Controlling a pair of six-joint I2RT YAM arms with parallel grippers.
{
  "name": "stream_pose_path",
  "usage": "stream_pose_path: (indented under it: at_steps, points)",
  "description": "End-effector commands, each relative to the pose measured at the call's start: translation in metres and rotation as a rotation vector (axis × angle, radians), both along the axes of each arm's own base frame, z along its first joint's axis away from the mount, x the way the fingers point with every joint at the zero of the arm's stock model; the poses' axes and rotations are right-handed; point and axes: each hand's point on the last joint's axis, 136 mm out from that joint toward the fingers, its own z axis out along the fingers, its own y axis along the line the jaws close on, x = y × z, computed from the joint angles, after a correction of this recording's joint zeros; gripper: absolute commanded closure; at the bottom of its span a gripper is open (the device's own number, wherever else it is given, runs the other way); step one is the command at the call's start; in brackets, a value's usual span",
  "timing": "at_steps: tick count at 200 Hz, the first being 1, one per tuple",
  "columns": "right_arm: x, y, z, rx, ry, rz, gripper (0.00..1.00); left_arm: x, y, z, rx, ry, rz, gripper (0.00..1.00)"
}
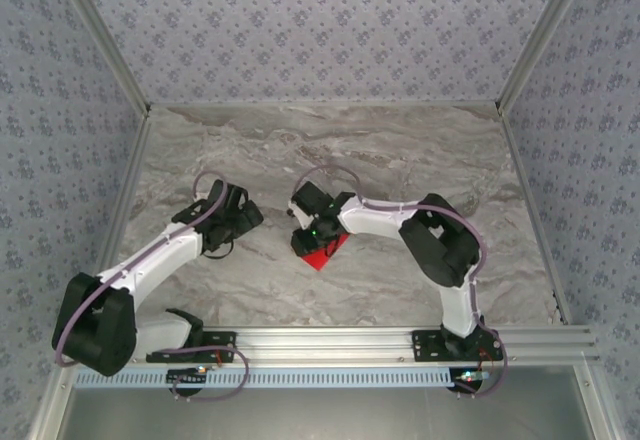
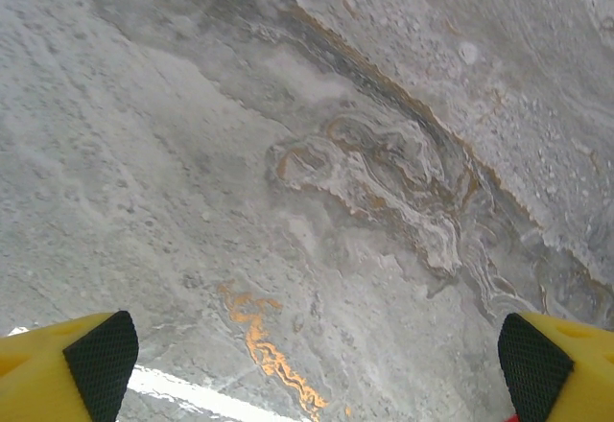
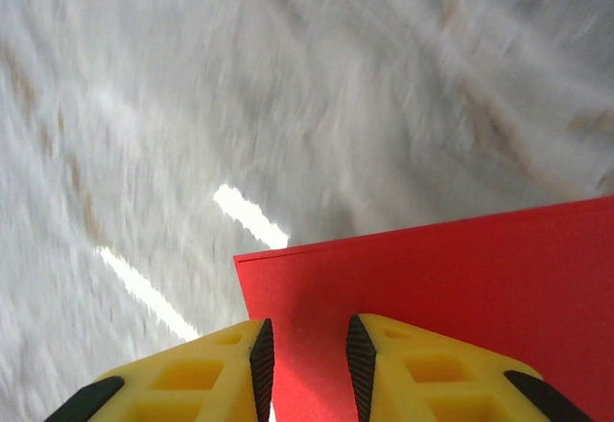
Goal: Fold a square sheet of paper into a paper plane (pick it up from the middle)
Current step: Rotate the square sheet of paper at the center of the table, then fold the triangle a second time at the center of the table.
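**Right gripper over the sheet; left gripper wide and off to the side**

1. Right gripper [image 3: 307, 334]: I read its jaws as parted by a narrow gap. The black pads [image 3: 262, 355] face each other, and only red shows in the slot between them. I see nothing clamped. I cannot tell whether the tips touch the paper or hang just above it.

2. The square sheet of paper [image 3: 460, 288] lies directly under and ahead of this gripper. In the right wrist view, one straight edge runs across the view and rises toward the right. One corner sits just left of the left finger. The red surface spreads forward and to the right of the tips, so the fingers stand inside the sheet near that corner, not over its middle.

3. In the top view the sheet lies on the marble table [image 1: 400, 150], near the middle of its near half. A corner points toward the arm bases. The right wrist covers most of the sheet, so I cannot read its full outline or any crease.

4. Left gripper [image 2: 312, 364]: its jaws are spread fully apart and hold nothing, with bare marble below. In the top view it sits to the left of the sheet, near it but clearly apart.

5. Judgement: the right arm is the nearer one. A pickup from the middle calls for shifting it further inward over the red.
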Motion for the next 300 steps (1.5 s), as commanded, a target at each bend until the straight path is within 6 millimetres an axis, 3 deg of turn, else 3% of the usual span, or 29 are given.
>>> stream_pose_path:
  at_steps: [1, 17, 43, 62, 117, 168, 231, 272, 300]
  points:
    - [-0.049, -0.058, -0.016, -0.141, 0.119, 0.162, 0.68, 0.004, -0.015, 0.005, -0.039, 0.009, -0.082, 0.01]
    - [-0.028, -0.061, 0.005, -0.074, 0.071, 0.072, 0.65, 0.005, -0.025, 0.004, -0.072, 0.013, -0.119, 0.01]
    - [0.021, -0.071, 0.032, 0.055, 0.019, -0.224, 0.57, 0.003, -0.041, 0.004, -0.118, 0.021, -0.178, 0.01]
    - [0.044, -0.092, 0.026, 0.054, 0.01, -0.413, 0.56, -0.001, -0.055, 0.004, -0.146, 0.027, -0.226, 0.01]
    - [0.082, -0.112, 0.008, 0.051, 0.023, -0.599, 0.63, -0.019, -0.114, 0.0, -0.3, 0.084, -0.37, 0.03]
    - [0.098, -0.111, 0.0, 0.072, 0.039, -0.576, 0.65, -0.032, -0.15, -0.012, -0.4, 0.139, -0.417, 0.08]
    - [0.099, -0.13, -0.024, 0.033, 0.092, -0.606, 0.69, -0.047, -0.185, -0.012, -0.544, 0.18, -0.45, 0.19]
    - [0.095, -0.132, -0.029, 0.029, 0.108, -0.609, 0.7, -0.06, -0.202, -0.024, -0.598, 0.249, -0.456, 0.33]
    - [0.095, -0.132, -0.03, 0.031, 0.112, -0.612, 0.7, -0.066, -0.206, -0.037, -0.559, 0.292, -0.462, 0.34]
